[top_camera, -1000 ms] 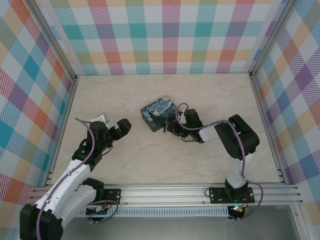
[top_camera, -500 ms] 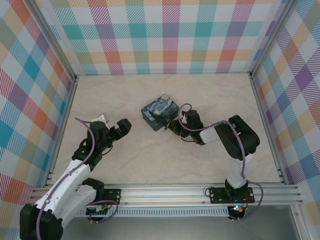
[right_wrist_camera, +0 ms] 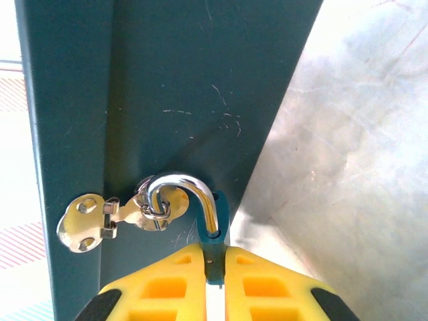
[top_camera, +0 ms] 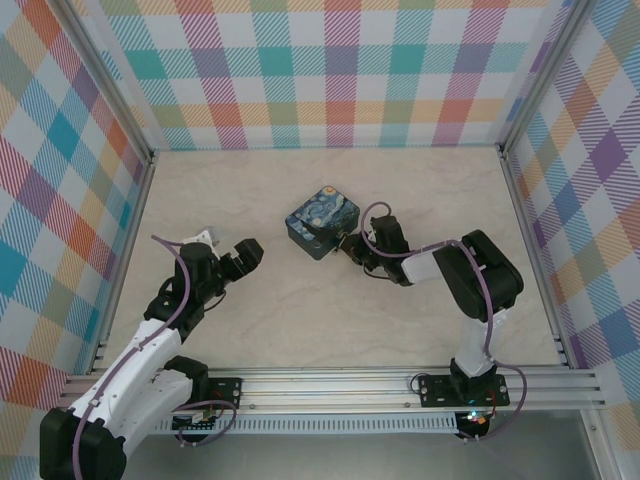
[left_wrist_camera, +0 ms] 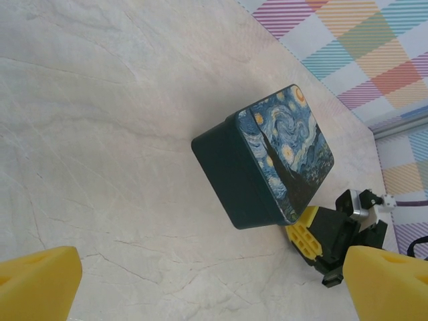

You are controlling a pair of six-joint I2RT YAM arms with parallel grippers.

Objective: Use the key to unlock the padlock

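The tiny blue padlock point(right_wrist_camera: 218, 224) hangs at the side of the starry-night tin point(top_camera: 322, 220). Its silvery shackle point(right_wrist_camera: 182, 186) passes through the ring of the tin's metal hasp point(right_wrist_camera: 87, 224). My right gripper point(right_wrist_camera: 214, 271) is shut on the padlock's blue body, pressed close against the tin's right side point(top_camera: 347, 245). My left gripper point(top_camera: 240, 256) is open and holds nothing, well to the left of the tin; its yellow fingertips point(left_wrist_camera: 37, 281) frame the tin point(left_wrist_camera: 267, 160) from a distance. The key is out of view.
Metal rails run along the table's side edges point(top_camera: 130, 250) and its near edge point(top_camera: 330, 385). Checkered walls point(top_camera: 330, 70) enclose the back and both sides. Bare marble tabletop point(top_camera: 300, 320) lies between the two arms.
The right gripper, holding the padlock, has shifted slightly right and back, and the tin has slid and turned a little with it. The left arm has not moved.
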